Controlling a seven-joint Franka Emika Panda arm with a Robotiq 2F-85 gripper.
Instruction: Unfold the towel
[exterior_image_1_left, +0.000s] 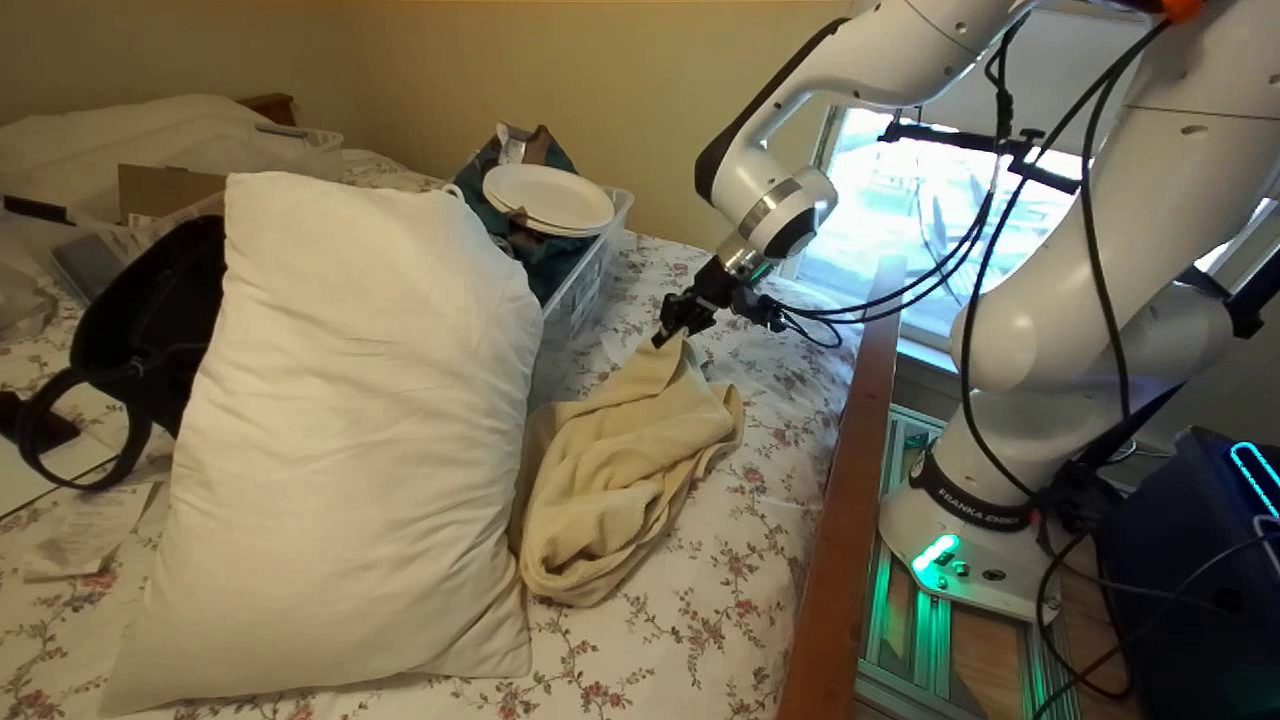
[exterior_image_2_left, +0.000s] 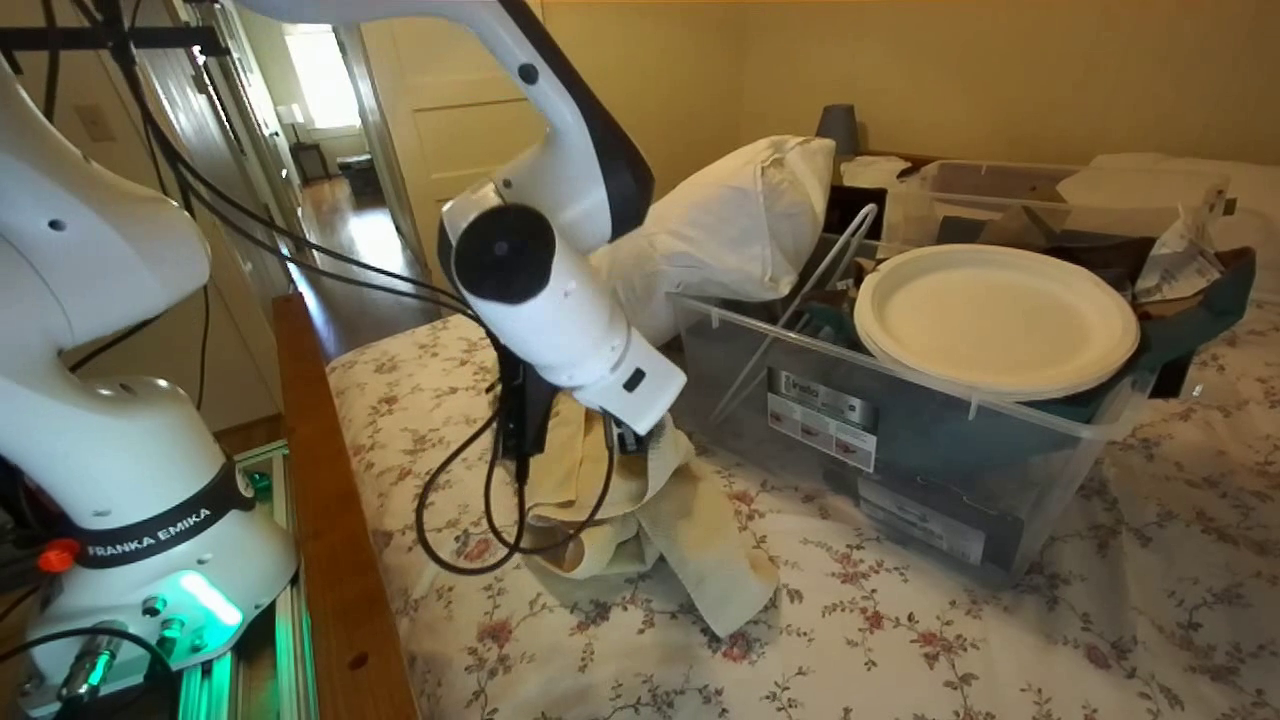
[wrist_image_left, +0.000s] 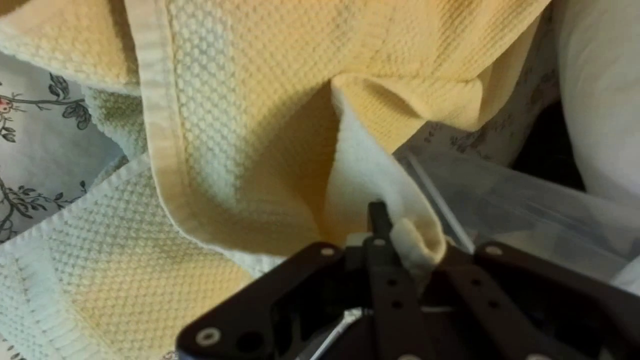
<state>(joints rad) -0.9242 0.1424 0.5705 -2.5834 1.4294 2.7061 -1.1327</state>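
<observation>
The pale yellow towel (exterior_image_1_left: 625, 470) lies crumpled and folded over itself on the floral bed sheet. It also shows in an exterior view (exterior_image_2_left: 705, 555), partly behind the wrist and cables. My gripper (exterior_image_1_left: 662, 338) is shut on the towel's upper corner and holds it raised above the bed. In the wrist view the towel (wrist_image_left: 280, 50) fills much of the picture, and a curled edge is pinched between the fingers of the gripper (wrist_image_left: 407, 240). The rest of the towel hangs down and lies bunched on the sheet, with one flap spread out to the side.
A large white pillow (exterior_image_1_left: 370, 420) lies against the towel's side. A clear plastic bin (exterior_image_2_left: 920, 450) with white plates (exterior_image_2_left: 1000, 315) on top stands close to the gripper and towel. A wooden bed rail (exterior_image_1_left: 850, 520) runs between the bed and the robot base. Cables hang from the wrist.
</observation>
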